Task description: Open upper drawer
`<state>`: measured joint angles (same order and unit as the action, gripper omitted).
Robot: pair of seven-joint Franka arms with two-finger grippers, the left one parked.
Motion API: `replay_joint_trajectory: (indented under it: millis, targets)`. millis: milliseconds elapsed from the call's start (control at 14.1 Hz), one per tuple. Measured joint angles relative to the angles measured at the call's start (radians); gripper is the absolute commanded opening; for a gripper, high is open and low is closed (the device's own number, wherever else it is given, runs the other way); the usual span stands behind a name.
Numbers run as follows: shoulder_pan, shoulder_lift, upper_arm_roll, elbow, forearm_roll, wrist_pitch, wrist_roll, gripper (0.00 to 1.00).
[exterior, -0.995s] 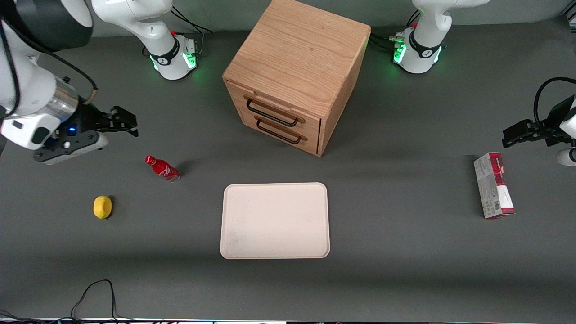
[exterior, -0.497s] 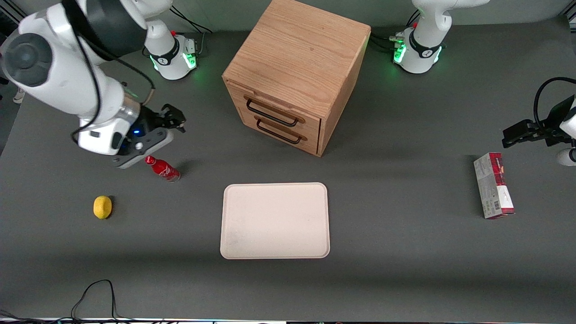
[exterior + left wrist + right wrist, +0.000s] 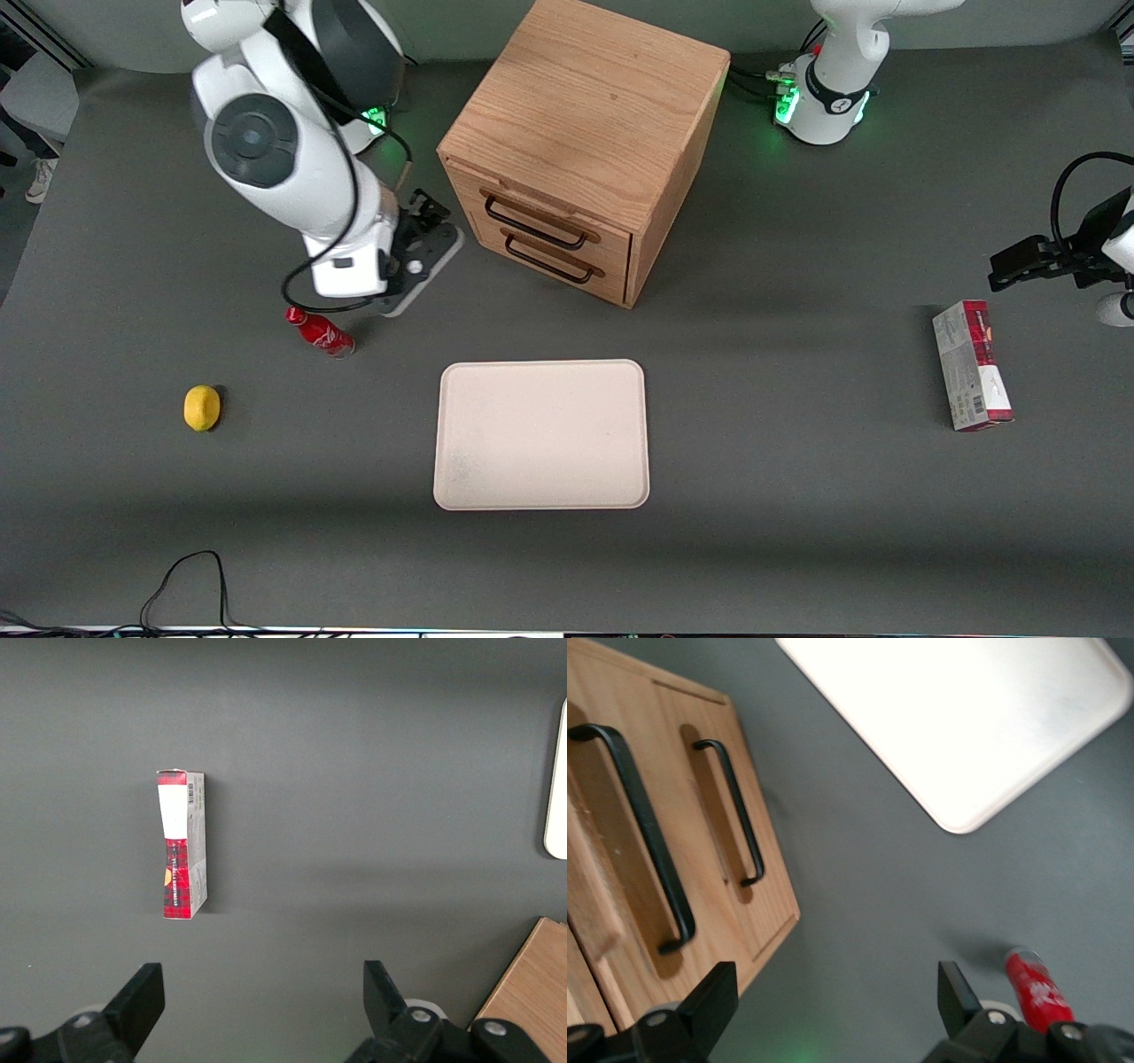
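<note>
Beside the oak cabinet (image 3: 585, 133), toward the working arm's end of the table (image 3: 797, 496), your gripper (image 3: 431, 215) hangs spread wide and holding nothing. You'll find the upper drawer (image 3: 540, 215) closed, just under the cabinet top; its black handle (image 3: 534, 223) runs lengthwise across the front, near but apart from the gripper.

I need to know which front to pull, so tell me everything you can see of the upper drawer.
The upper drawer is the topmost of two matching light-oak fronts on the cabinet, above the lower drawer. It looks shut, flush with the cabinet face. A black wire pull handle spans a recess in its front. Nothing touches it; the claw, open, hangs beside the cabinet, short of the handle.
</note>
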<state>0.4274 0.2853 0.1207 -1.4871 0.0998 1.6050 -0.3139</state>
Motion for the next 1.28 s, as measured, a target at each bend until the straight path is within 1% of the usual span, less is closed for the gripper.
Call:
replay_joint_trajectory:
  millis: [71, 284, 426, 781, 1066, 1279]
  targets:
    - [0.001, 0.025, 0.021, 0.010, 0.013, 0.000, -0.001, 1.00]
    - [0.003, 0.087, 0.038, 0.041, 0.140, 0.003, -0.007, 1.00]
    - [0.003, 0.118, 0.039, 0.062, 0.171, 0.002, -0.011, 1.00]
    - [0.031, 0.157, 0.047, 0.075, 0.174, 0.016, -0.015, 1.00]
    - [0.032, 0.174, 0.047, 0.075, 0.174, 0.040, -0.020, 1.00]
    - [0.059, 0.186, 0.047, 0.075, 0.167, 0.063, -0.025, 1.00]
